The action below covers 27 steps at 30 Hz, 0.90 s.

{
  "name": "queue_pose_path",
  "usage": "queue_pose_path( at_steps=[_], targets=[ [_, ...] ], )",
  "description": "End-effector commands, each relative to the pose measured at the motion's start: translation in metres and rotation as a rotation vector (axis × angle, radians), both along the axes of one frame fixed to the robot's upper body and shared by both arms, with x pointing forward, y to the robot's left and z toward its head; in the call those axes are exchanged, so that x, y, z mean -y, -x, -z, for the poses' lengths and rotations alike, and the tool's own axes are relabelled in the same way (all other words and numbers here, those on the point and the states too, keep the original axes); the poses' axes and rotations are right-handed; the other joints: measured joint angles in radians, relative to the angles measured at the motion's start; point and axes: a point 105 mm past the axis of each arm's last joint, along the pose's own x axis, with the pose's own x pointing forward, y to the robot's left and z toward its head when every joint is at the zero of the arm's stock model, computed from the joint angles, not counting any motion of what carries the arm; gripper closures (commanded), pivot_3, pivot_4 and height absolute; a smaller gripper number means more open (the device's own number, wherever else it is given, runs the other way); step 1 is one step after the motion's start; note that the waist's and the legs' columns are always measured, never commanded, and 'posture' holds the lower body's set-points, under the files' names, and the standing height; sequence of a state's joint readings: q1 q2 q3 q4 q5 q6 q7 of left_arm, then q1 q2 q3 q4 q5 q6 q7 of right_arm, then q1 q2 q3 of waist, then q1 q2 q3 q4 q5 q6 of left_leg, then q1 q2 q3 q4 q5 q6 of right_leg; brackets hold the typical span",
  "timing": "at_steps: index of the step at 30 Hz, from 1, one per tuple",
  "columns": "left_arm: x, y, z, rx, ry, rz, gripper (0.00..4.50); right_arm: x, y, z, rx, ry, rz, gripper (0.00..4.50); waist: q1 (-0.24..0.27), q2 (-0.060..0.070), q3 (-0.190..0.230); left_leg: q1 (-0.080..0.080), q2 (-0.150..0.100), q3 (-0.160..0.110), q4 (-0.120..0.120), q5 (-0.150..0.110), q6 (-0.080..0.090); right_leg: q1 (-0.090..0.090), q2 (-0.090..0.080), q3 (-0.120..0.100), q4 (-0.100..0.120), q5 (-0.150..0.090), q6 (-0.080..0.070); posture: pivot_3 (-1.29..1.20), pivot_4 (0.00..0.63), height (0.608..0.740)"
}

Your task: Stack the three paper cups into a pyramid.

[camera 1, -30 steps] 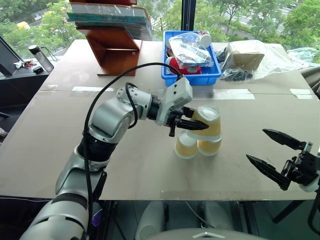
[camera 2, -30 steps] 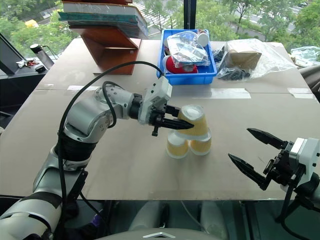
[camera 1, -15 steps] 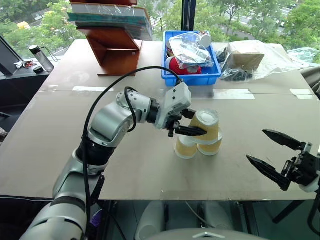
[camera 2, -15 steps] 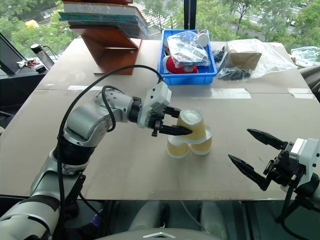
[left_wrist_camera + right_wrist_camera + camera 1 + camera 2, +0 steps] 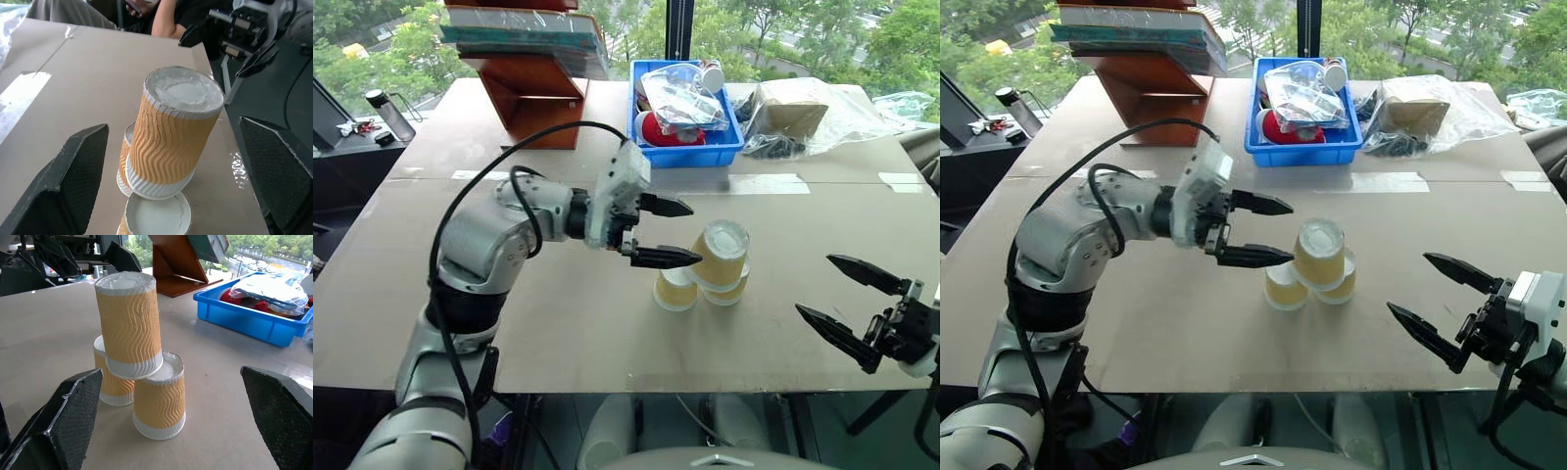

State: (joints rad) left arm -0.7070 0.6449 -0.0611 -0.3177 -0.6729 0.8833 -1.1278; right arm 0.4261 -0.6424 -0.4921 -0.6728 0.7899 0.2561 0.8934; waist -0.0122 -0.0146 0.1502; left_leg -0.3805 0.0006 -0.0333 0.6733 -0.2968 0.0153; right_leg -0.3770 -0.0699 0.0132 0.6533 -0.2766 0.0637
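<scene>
**Cups stacked, both grippers released**

Left gripper point(image 5: 664, 232) points level toward the right, just left of the three paper cups point(image 5: 710, 266), fingers spread and clear of them. Right gripper point(image 5: 850, 299) hangs off the table's point(image 5: 607, 323) near right edge, fingers spread, holding nothing. Two cups stand inverted side by side mid-table; the third rests on them, tilted. Right wrist view shows that lean plainly. Blue bin point(image 5: 690, 152) contents hard to make out
</scene>
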Motion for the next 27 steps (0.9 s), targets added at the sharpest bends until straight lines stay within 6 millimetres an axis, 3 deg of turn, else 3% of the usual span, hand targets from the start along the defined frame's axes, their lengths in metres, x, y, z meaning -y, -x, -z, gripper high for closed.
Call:
queue_pose_path(
  at_steps=[1,5,12,20,27],
  targets=[
    [-0.018,0.003,-0.007,0.012,0.043,-0.067,0.11,-0.001,0.000,-0.004,0.025,0.017,-0.019,0.00,0.000,0.000,0.000,0.000,0.000,0.000,0.000,0.000,0.000,0.000,0.000,0.000,0.000,0.000,0.000,0.00,0.150,0.740],
    [-0.038,0.002,0.005,-0.012,0.084,-0.177,0.11,0.000,-0.001,-0.002,0.020,0.025,-0.025,0.00,0.001,0.000,0.000,0.000,0.000,0.000,0.000,0.000,0.000,0.000,0.000,0.000,0.000,0.000,0.000,0.00,0.150,0.740],
    [-0.069,0.015,0.056,-0.043,0.052,-0.331,0.11,0.006,-0.003,0.003,-0.010,0.043,-0.015,0.00,0.002,0.000,0.000,0.001,0.001,0.001,-0.001,0.000,0.000,0.000,0.000,0.001,0.000,0.000,0.000,0.00,0.150,0.740],
    [-0.109,0.034,0.093,-0.051,0.004,-0.520,0.11,0.040,0.010,0.018,-0.094,0.111,0.049,0.00,0.014,0.000,0.000,0.001,0.001,0.001,-0.002,-0.002,0.003,0.000,-0.001,0.001,-0.001,0.000,0.000,0.00,0.150,0.740],
    [-0.126,0.054,0.115,-0.114,-0.015,-0.613,0.11,0.071,0.014,0.034,-0.154,0.168,0.100,0.00,0.013,0.000,0.000,0.002,0.001,0.002,-0.002,-0.003,0.005,0.001,-0.001,0.002,-0.001,0.000,-0.001,0.00,0.150,0.740]
  ],
)
